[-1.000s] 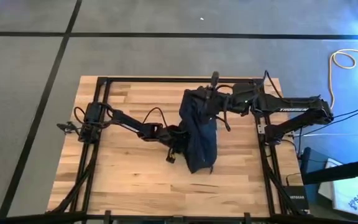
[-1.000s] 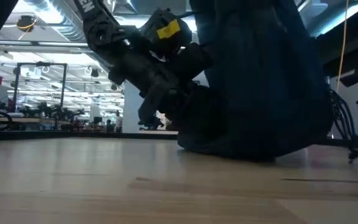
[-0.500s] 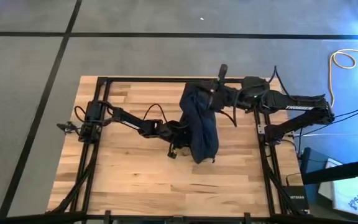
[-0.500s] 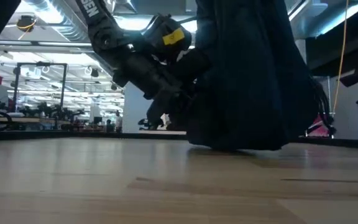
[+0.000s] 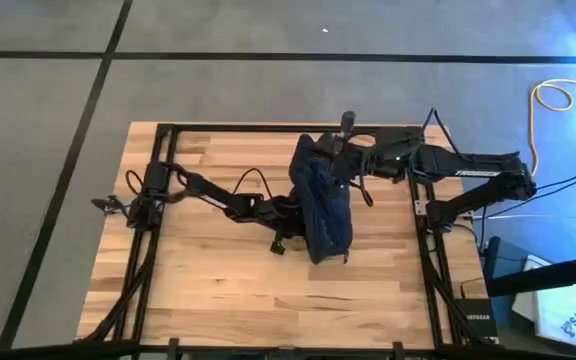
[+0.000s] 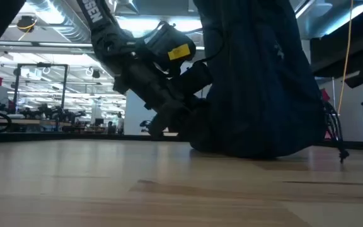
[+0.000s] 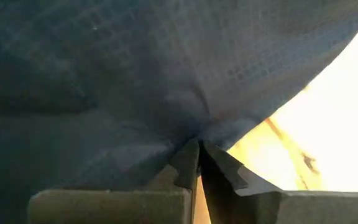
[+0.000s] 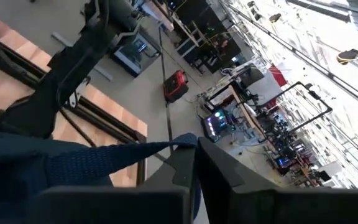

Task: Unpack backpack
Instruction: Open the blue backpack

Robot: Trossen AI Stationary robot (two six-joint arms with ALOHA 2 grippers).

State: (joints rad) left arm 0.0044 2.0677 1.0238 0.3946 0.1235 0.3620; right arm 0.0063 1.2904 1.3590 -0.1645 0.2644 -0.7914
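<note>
Backpack: dark navy soft fabric, standing more or less upright near the middle of the desk, a little toward the right arm's side; its base rests on the wood in the low view, its top gathered and raised. Seen from above it reads as a tall, narrow bundle running from the far edge of the desk toward the near side.

Left hand: low at the backpack's left flank, arm reaching across the desk from the left frame post. In the left wrist view the two fingers are pressed together with a fold of navy cloth pinched between their tips.

Right hand: raised at the backpack's upper, far end, arm reaching in from the right side. In the right wrist view its fingers are closed tight on a navy strap or edge of the backpack, which runs taut away from the tips.

Desk: light wooden butcher-block top with a black frame around its edge.

Beyond the desk, low view: an open workshop hall with ceiling lights and racks
</note>
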